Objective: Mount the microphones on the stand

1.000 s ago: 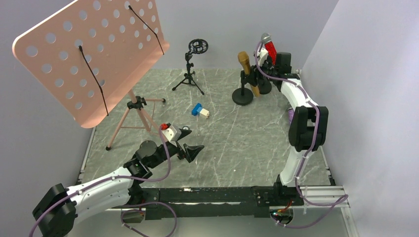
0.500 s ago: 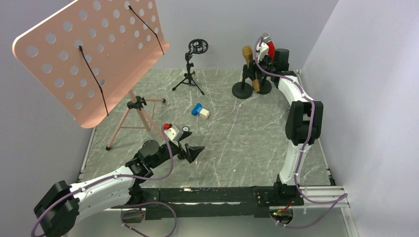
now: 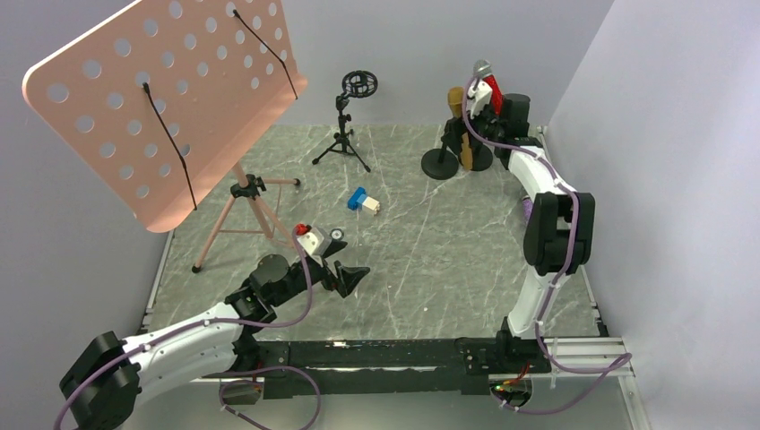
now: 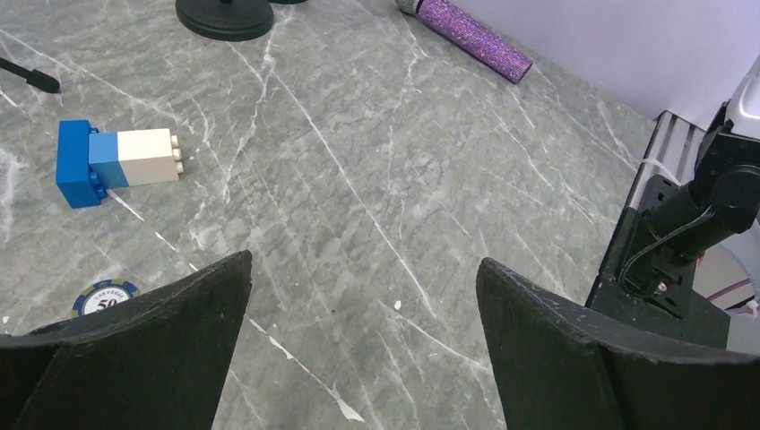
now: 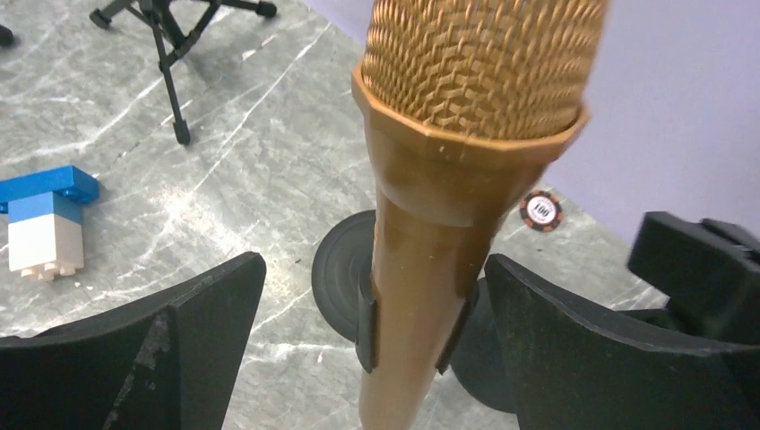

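My right gripper [image 5: 375,264] has just sprung wide open, releasing the plain gold mesh-headed microphone [image 5: 448,161]. It stands clipped in the black round-based stand [image 5: 339,269] at the far right corner of the tabletop [image 3: 430,260]; I judge it attached.

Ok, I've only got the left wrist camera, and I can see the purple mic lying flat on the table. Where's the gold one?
Observer: The gold microphone stands head up in a black stand clip.
Operator: Is anything gripping it?
Observer: No, the right gripper is open, with a finger on either side of it and not touching.
Operator: And the red one?
Observer: The red microphone stands tilted beside the gold one, its lower end hidden behind the right arm.
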Robot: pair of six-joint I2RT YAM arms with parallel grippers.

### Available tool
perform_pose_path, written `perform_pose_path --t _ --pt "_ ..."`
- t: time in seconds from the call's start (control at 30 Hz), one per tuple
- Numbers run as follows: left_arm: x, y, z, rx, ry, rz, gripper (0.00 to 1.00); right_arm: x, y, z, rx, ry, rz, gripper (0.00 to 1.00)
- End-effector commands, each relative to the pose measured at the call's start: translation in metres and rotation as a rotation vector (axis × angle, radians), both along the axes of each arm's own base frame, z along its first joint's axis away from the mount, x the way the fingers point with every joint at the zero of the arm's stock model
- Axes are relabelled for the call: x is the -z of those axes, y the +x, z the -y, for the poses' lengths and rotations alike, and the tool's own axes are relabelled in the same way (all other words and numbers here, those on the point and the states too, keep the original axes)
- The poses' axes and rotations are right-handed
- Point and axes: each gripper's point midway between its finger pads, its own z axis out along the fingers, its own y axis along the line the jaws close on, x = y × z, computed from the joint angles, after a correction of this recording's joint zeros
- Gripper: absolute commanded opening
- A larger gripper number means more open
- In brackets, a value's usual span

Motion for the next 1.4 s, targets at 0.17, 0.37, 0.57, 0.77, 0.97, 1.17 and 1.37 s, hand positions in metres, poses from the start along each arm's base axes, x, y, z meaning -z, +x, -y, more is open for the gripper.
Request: perform_pose_path --t 0.17,0.37,0.57,0.77,0.97,1.17,1.37 --pt "-0.026 0.004 0.0 -0.046 -0.139 -0.049 0.99 -0.074 -0.025 0.023 0.062 0.01 0.181 1.0" --pt "-0.033 0.008 0.006 -0.055 -0.156 -0.105 0.99 -0.077 -0.062 0.026 0.066 0.029 0.175 1.0" --pt "-0.046 0.015 0.017 -0.05 -0.112 -0.142 0.99 -0.099 -0.112 0.01 -0.007 0.127 0.147 1.0" --pt "-0.071 0.029 0.03 -0.049 -0.053 -0.154 0.99 -0.109 -0.148 0.009 0.063 0.265 -0.019 1.0" --pt "-0.087 0.052 0.039 -0.085 0.029 -0.074 0.99 -0.094 -0.208 -0.007 -0.147 0.34 -0.026 1.0" --pt "-0.079 0.092 0.05 -0.16 0.255 -0.085 0.99 -0.075 -0.214 -0.001 -0.177 0.416 -0.086 1.0" --pt "-0.087 0.137 0.05 -0.255 0.371 -0.069 0.99 -0.071 -0.215 0.001 -0.172 0.389 -0.11 1.0"
